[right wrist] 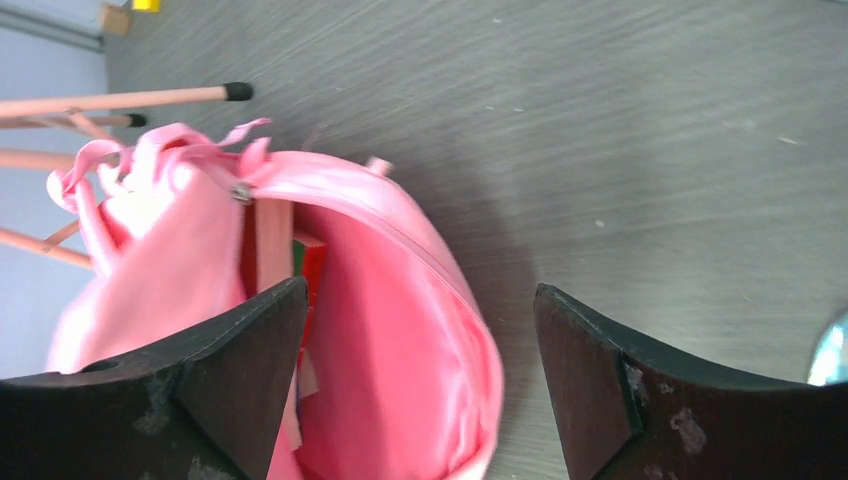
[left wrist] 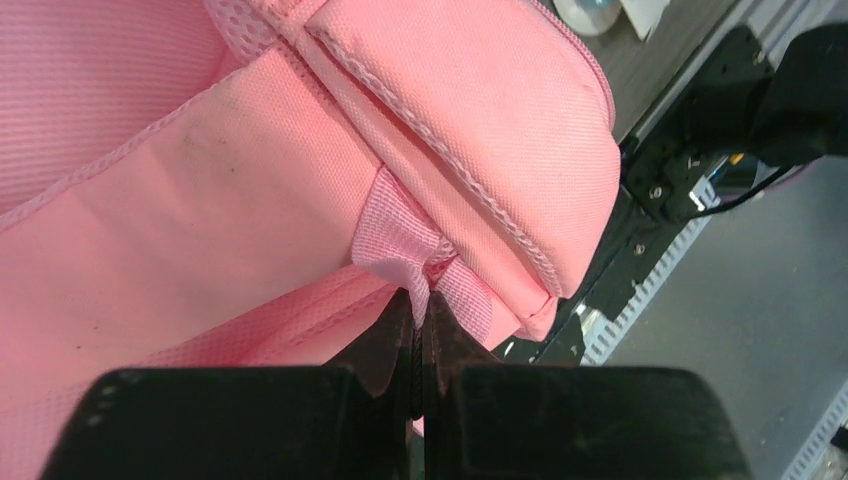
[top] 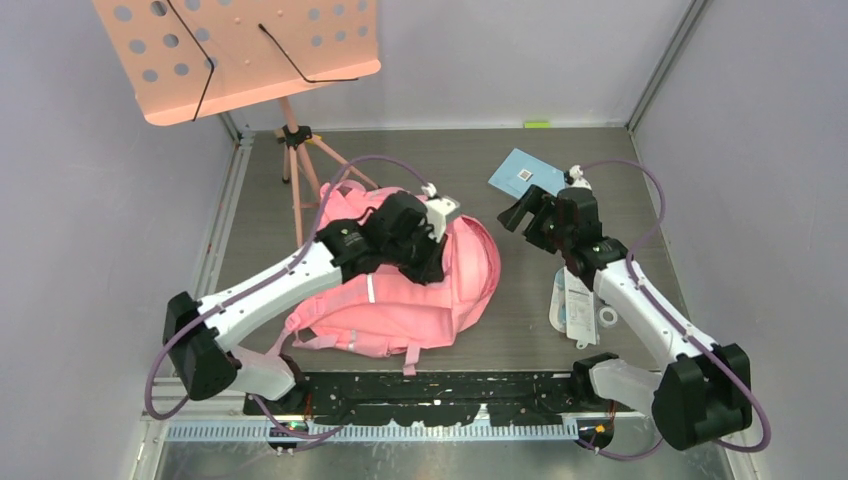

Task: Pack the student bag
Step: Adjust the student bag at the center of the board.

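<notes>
The pink student bag lies in the middle of the table with its mouth open toward the right. My left gripper is shut on a pink webbing loop on the bag's upper part and holds it up. In the right wrist view the open bag shows a red and green item inside. My right gripper is open and empty, just right of the bag's opening. A light blue book lies behind the right gripper.
A salmon-pink perforated music stand on a tripod stands at the back left. A white and clear packet and a small ring lie by the right arm. Grey walls enclose the table on three sides.
</notes>
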Tool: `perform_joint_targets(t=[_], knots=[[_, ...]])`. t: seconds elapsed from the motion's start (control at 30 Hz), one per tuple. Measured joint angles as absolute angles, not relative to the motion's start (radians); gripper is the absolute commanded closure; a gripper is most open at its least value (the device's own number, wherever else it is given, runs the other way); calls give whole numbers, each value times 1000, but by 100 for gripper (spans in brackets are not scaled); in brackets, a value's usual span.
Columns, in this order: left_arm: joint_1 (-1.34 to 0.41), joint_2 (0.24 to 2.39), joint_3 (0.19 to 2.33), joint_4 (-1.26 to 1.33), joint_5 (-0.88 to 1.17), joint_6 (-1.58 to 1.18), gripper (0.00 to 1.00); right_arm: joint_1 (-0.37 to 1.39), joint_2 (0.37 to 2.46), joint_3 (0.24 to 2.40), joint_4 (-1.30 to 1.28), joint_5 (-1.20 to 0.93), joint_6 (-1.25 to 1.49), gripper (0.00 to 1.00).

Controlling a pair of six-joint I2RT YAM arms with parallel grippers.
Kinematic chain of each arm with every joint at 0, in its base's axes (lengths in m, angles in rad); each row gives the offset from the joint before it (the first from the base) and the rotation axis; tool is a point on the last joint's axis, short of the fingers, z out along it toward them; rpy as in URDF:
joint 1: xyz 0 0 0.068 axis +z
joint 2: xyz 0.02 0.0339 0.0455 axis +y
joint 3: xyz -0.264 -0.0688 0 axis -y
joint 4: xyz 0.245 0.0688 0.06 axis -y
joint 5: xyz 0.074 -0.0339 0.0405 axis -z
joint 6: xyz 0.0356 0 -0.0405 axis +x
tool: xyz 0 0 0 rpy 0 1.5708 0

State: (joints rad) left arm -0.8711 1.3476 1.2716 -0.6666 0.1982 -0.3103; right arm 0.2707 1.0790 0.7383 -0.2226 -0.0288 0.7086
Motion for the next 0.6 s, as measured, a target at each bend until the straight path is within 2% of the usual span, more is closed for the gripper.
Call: perform_joint_targets(t=[0.07, 0.1, 0.17, 0.3, 0.37, 0.53, 0.6], knots=[[-910, 1393, 1253, -666, 200, -303, 100, 271, 1129, 778, -197, -78, 695, 11], [-925, 1397, 1251, -667, 200, -302, 95, 271, 1155, 795, -182, -102, 687, 11], [-956, 1415, 1237, -669, 202, -302, 80, 271, 1206, 825, -160, -152, 674, 12], [-994, 1428, 1198, -694, 202, -307, 42, 271, 1322, 878, -122, -265, 633, 13], [-997, 1429, 1190, -717, 194, -306, 30, 271, 1374, 903, -112, -306, 613, 13], [-993, 1413, 1195, -726, 149, -307, 11, 271, 1470, 942, -67, -364, 574, 17], [-992, 1399, 1214, -731, 130, -307, 9, 271, 1510, 951, -38, -385, 569, 21]])
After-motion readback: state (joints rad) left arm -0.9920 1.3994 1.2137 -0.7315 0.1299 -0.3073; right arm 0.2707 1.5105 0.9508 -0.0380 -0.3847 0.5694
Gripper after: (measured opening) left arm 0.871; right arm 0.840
